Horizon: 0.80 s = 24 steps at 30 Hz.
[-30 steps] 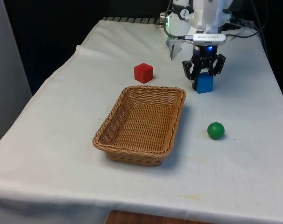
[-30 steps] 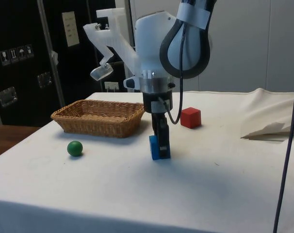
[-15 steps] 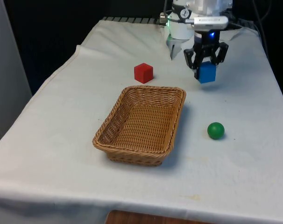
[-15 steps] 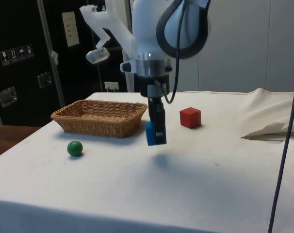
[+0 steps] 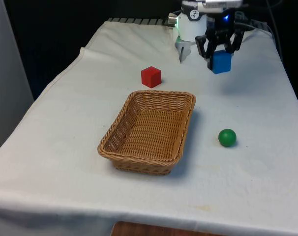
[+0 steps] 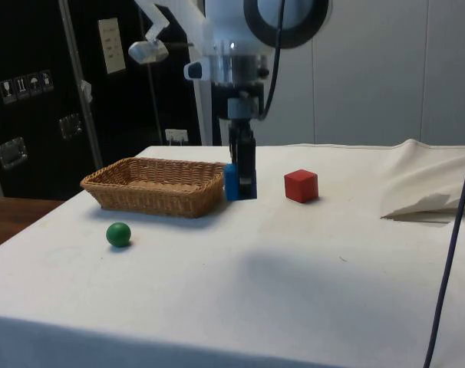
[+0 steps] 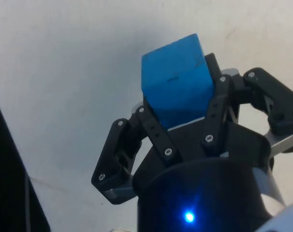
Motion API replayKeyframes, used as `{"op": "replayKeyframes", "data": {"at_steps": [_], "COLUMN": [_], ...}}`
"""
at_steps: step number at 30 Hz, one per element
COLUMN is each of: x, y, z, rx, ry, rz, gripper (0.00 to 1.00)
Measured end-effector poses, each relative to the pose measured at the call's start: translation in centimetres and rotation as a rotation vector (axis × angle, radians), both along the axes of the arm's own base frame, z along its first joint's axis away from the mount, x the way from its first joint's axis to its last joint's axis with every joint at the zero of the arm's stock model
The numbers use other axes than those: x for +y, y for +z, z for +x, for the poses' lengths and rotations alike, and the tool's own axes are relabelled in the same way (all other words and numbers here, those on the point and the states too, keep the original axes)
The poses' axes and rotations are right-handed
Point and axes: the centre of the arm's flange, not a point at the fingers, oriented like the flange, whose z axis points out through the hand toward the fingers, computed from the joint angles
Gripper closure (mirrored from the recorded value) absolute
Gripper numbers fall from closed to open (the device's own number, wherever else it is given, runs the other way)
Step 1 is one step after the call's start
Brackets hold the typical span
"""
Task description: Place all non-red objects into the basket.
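Blue cube hangs clamped in the gripper fingers, high over the bench at the far right; it should be carried level across to the wicker basket before release.

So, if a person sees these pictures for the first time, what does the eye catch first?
Probably the blue cube, held in the claw well above the white cloth at the table's far end. Next comes the wicker basket in the middle, with nothing inside it. A red cube sits behind it and a green ball lies to the front view's right.
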Motion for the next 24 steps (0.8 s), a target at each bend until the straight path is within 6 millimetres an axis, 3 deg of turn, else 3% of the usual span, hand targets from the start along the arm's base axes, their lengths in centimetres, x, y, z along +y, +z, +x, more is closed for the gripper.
{"op": "replayKeyframes", "data": {"at_steps": [9,24], "x": [0.0,-0.7], "y": [2.4,5.6], "z": [0.7,4.7], "rx": [-0.02,-0.051], "ry": [-0.018,-0.034], "rz": [0.008,0.004], "gripper": [1.0,1.0]}}
